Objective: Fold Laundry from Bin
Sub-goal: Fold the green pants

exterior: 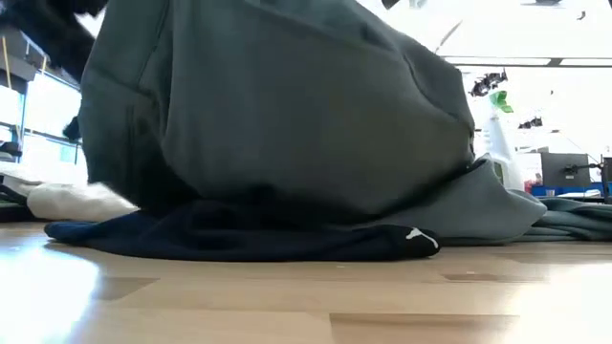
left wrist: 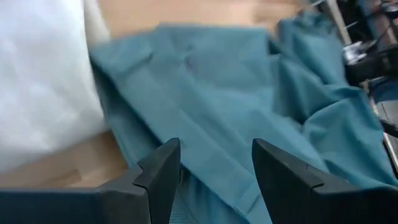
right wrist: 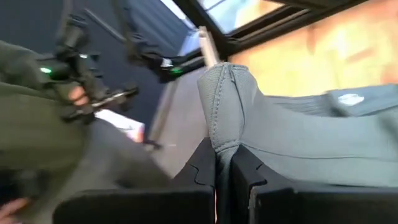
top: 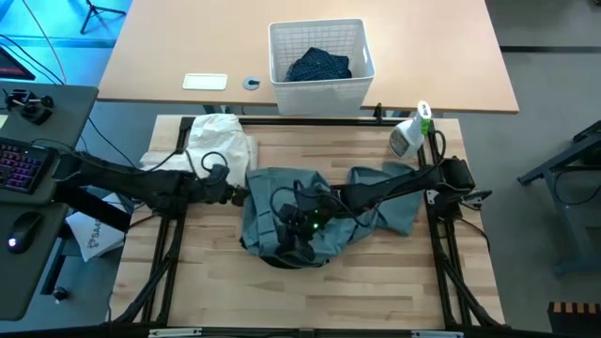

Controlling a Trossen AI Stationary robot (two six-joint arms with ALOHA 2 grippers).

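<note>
The grey-green top (top: 305, 211) lies spread across the middle of the wooden table (top: 394, 282), partly bunched and lifted. The right gripper (right wrist: 222, 163) has its fingers pressed together on a seamed fold of that top, the pinched edge standing up just above the fingertips; in the high view this gripper (top: 299, 223) sits over the middle of the garment. The left gripper (left wrist: 214, 171) is at the top's edge on the side toward the white cloth (top: 221, 141), its fingers (left wrist: 163, 168) apart with the fabric spread just beyond and below them; whether they touch it cannot be told. The white cloth is bunched just beside the left gripper, on the far side of it from the right gripper. Under the top, a black piece with a white mark (exterior: 239, 239) lies flat on the table. Beyond both grippers, on the neighbouring tabletop, stands the white bin (top: 320, 89), holding a navy dotted garment (top: 319, 66). A spray bottle (top: 410, 131) stands near the right arm's base.
</note>
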